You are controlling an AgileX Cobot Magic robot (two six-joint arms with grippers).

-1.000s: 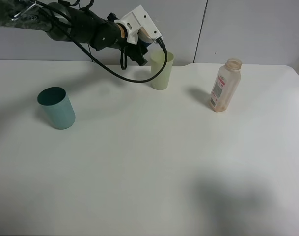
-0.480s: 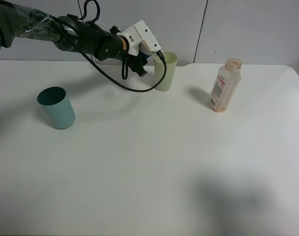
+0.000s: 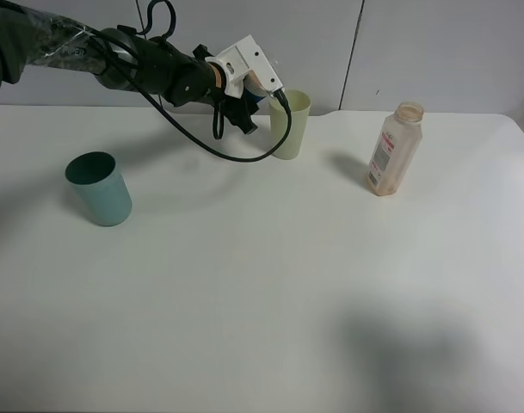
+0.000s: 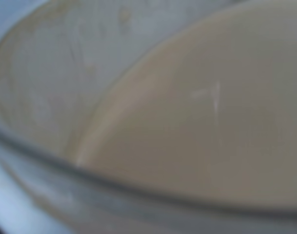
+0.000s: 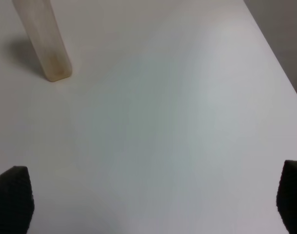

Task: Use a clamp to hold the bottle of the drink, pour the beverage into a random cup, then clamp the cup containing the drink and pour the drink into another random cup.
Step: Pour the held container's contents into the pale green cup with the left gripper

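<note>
Second pour, at the receiving vessel. The left gripper point(image 3: 265, 88) is clamped on the cup point(image 4: 46, 83) and is held against the upper left side of the tumbler point(image 3: 289, 129), as seen from the high camera, touching or just short of its rim (the cup itself is almost wholly hidden there behind the gripper body). The relation that governs the coming move is the tilt: the cup's long axis leans toward the tumbler's mouth, and in the left wrist view the drink point(image 4: 202, 136) lies slanted up the inner wall close to the clear rim; whether any is spilling over cannot be told. The left arm is the nearer one by far. The right gripper point(image 5: 150, 204) has its jaws wide apart and hangs empty over the bare tabletop point(image 3: 262, 284) near the bottle point(image 3: 394, 151), which stands upright and well apart from the tumbler, as does the teal cup point(image 3: 100, 189). Compared with one second earlier, the gripper has come down a little, and the tumbler appears shifted slightly toward the bottle; over the last half second nothing visibly changes.
</note>
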